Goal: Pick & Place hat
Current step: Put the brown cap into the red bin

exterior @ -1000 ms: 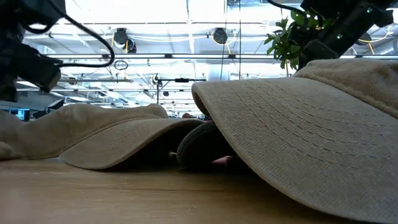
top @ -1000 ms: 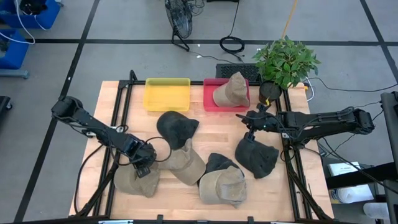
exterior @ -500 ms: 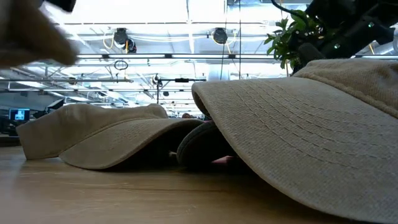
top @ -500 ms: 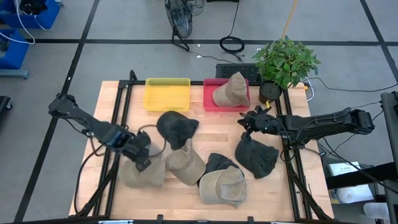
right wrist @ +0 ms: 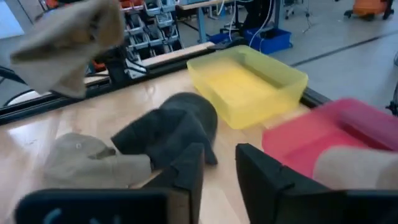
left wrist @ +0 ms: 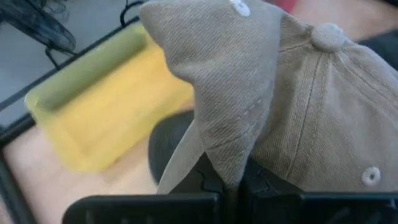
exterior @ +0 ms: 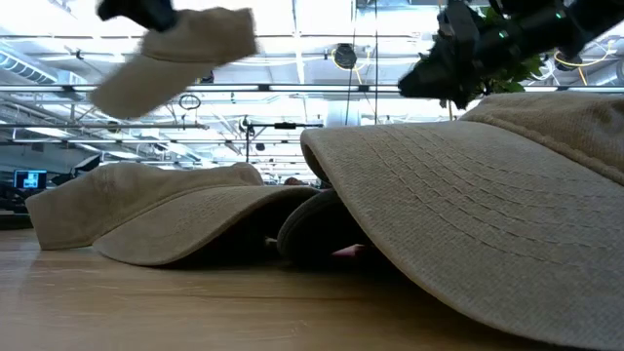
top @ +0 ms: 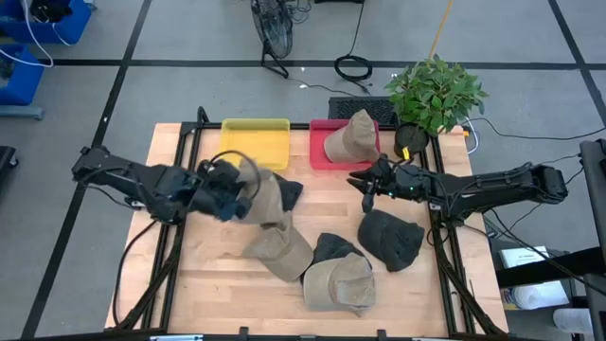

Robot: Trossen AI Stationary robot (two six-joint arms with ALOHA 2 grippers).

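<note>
My left gripper (top: 237, 189) is shut on a tan hat (top: 261, 197) and holds it in the air over the left middle of the table, just near of the yellow bin (top: 254, 142). The low view shows the same hat (exterior: 180, 54) high above the other hats. My right gripper (top: 365, 183) is open and hovers near the red bin (top: 322, 157), on the far side of a black hat (top: 390, 239) lying on the table. A tan hat (top: 353, 137) sits in the red bin. My left gripper (left wrist: 231, 180) pinches a folded piece of the tan hat's edge (left wrist: 227, 146) between its two fingers, beside the crown with its top button (left wrist: 328, 37). The hat is lifted clear of the table, with its free part slanting downward (exterior: 117, 93).
A black hat (top: 286, 194) lies partly hidden under the held hat. Two tan hats (top: 281, 251) (top: 339, 282) and another black hat (top: 329, 248) crowd the near middle. A potted plant (top: 434, 95) stands at the far right corner. Bare wood (top: 204, 265) lies at the near left.
My left gripper has lifted the tan hat off the near left of the table and carried it up, right and toward the far edge, near the yellow bin. My right gripper has moved a little toward the table's left.
</note>
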